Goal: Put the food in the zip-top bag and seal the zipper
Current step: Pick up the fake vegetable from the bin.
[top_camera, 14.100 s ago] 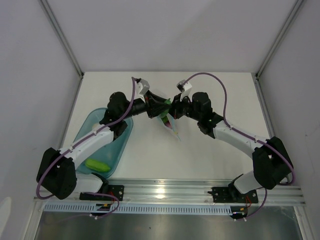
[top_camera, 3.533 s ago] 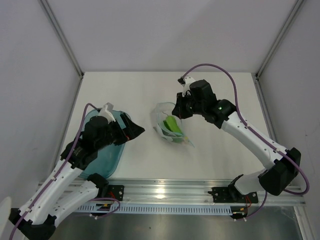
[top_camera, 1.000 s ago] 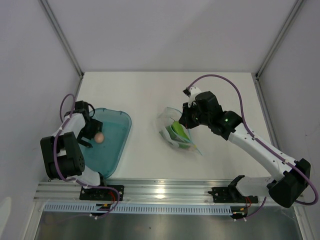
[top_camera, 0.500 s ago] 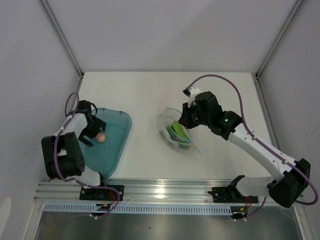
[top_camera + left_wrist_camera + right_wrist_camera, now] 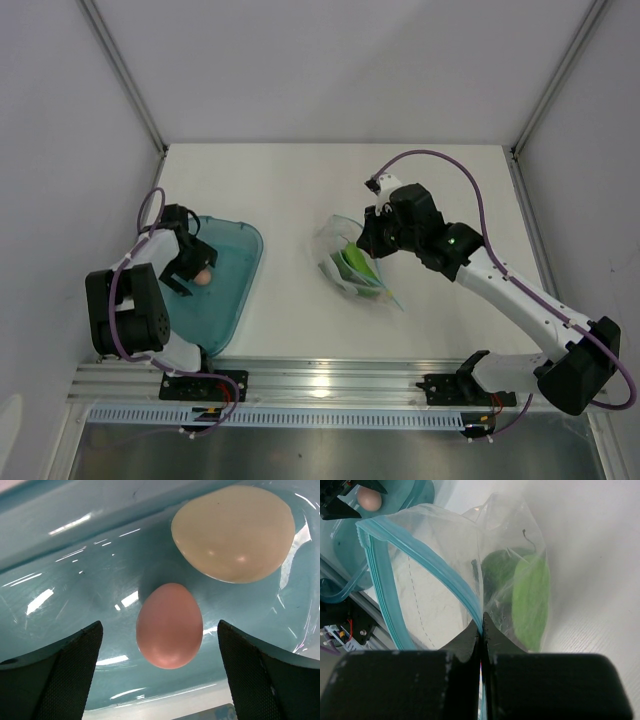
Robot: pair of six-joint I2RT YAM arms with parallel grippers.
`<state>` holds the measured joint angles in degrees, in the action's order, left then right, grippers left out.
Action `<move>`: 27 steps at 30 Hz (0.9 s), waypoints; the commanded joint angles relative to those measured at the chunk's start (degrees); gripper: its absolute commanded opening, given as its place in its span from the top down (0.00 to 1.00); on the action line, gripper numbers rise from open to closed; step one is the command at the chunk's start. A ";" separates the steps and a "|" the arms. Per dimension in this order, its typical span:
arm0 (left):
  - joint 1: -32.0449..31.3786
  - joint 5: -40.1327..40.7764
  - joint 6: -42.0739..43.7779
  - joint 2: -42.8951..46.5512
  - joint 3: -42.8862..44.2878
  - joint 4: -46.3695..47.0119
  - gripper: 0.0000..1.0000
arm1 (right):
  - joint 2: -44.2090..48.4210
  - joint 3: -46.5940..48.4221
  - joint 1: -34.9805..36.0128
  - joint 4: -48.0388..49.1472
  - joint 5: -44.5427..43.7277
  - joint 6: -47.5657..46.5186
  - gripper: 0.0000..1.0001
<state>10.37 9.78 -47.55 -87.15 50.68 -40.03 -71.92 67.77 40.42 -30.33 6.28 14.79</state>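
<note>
A pink toy egg (image 5: 170,626) lies in the translucent blue tray (image 5: 225,300), with a larger cream food piece (image 5: 234,532) just beyond it. My left gripper (image 5: 160,672) is open, one finger on each side of the egg and touching neither side. In the top view the left gripper (image 5: 199,266) hangs over the tray's left part, above the egg (image 5: 204,278). My right gripper (image 5: 482,630) is shut on the zip-top bag (image 5: 345,262) at its teal zipper (image 5: 420,555), holding the mouth open. Green food (image 5: 530,600) sits inside the bag.
The blue tray (image 5: 415,495) stands at the table's left, near the left wall. The aluminium rail (image 5: 320,380) with both arm bases runs along the near edge. The right arm reaches across the table's right half toward the bag.
My left gripper has moved a long way down and to the left, to the tray, closing in on the pink egg. The right gripper and the bag have moved a little to the right and toward the near edge.
</note>
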 commanded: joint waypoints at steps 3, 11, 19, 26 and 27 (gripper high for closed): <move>-0.26 -1.25 -0.26 -0.30 0.74 0.39 0.17 | 1.70 -0.09 0.27 1.76 -1.01 -0.11 1.00; -0.18 -2.30 -0.18 5.41 -2.42 3.38 0.56 | 1.96 -0.18 0.44 1.76 -1.19 -0.02 1.00; -0.35 -5.73 1.14 13.84 -2.60 2.85 1.00 | 2.13 -0.18 0.62 1.85 -1.19 0.24 1.00; -2.02 -20.21 7.10 35.45 -6.98 13.29 0.99 | 1.87 -0.18 1.15 2.29 -1.45 0.68 1.00; -2.37 -23.02 7.64 38.08 -7.34 15.40 1.00 | 1.87 -0.18 1.23 2.46 -1.54 0.68 1.00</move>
<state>9.28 -2.11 -44.47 -57.52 45.30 -33.34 -71.53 67.51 41.08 -30.04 5.41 15.00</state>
